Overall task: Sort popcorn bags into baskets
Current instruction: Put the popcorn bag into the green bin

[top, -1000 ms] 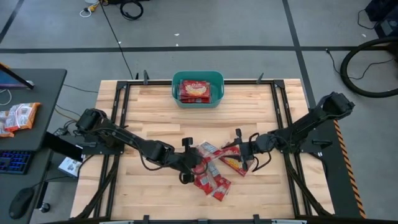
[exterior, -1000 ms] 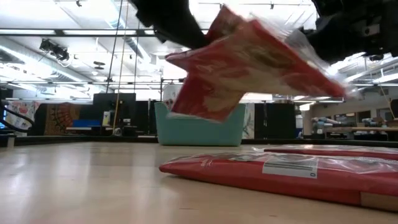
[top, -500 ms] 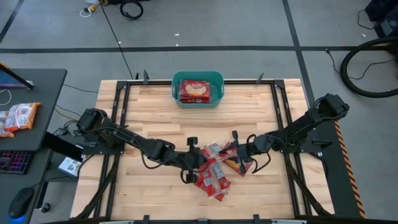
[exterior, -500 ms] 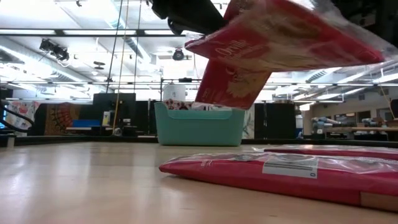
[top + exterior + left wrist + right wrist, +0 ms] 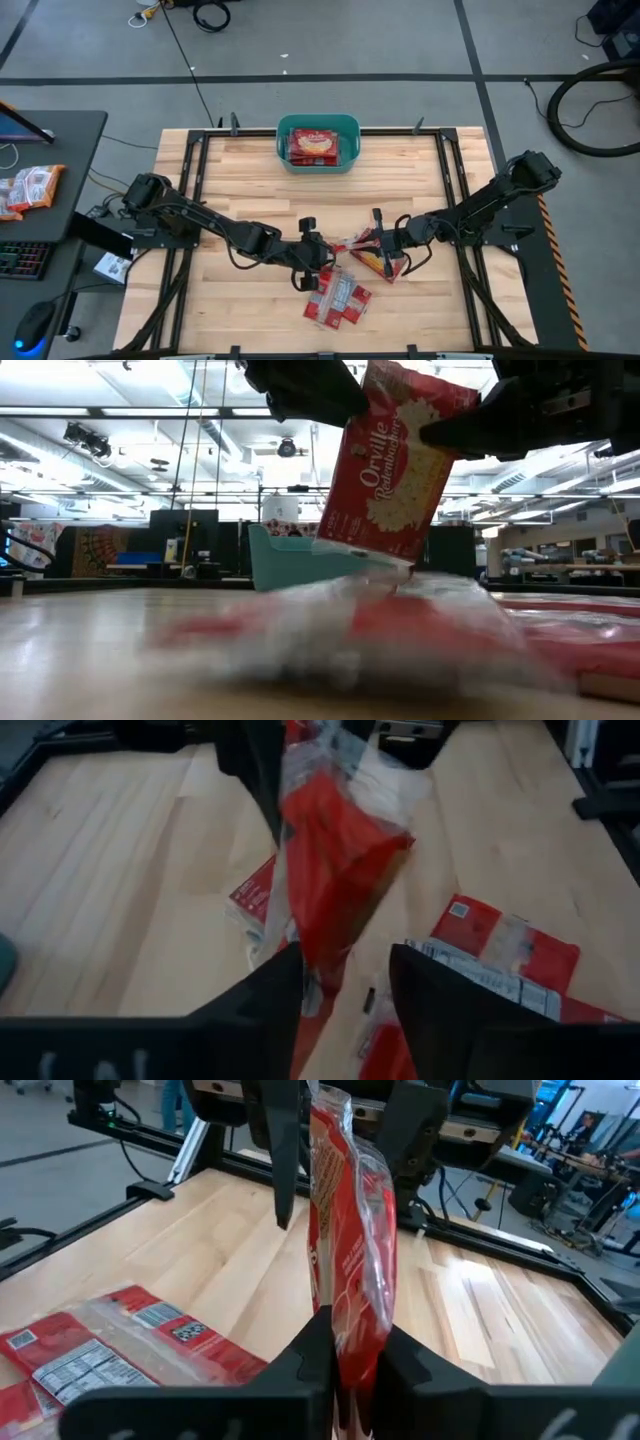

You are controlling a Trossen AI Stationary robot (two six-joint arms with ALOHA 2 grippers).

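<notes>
The teal basket (image 5: 318, 143) stands at the table's far edge with more than one popcorn bag lying in it. Mid-table, a red popcorn bag (image 5: 390, 470) hangs in the air between my two grippers. My right gripper (image 5: 352, 1335) is shut on it. My left gripper (image 5: 345, 955) is open, one finger on either side of the bag's (image 5: 335, 870) other end. Other popcorn bags (image 5: 337, 297) lie flat on the wood below and nearer the front edge. One of them (image 5: 350, 630) shows only as a blur in the low view. My right gripper pinches the hanging bag between its two fingers at the edge (image 5: 355, 1315) that faces the table's right side. The fingers come roughly level from the right. The bag stands on edge, reaching away toward my left gripper. Its lower edge (image 5: 360, 555) is clear of the table.
Bare wood (image 5: 250, 190) lies between the basket and the grippers. Dark frame rails (image 5: 190, 180) run along the table's sides. A desk at the far left carries a keyboard and orange-white packets (image 5: 30, 188).
My left gripper has opened and let go of the bag, and my right gripper has shut on it. The bag has swung from a flat slant to hanging upright on edge. Another packet has dropped onto the pile on the table.
</notes>
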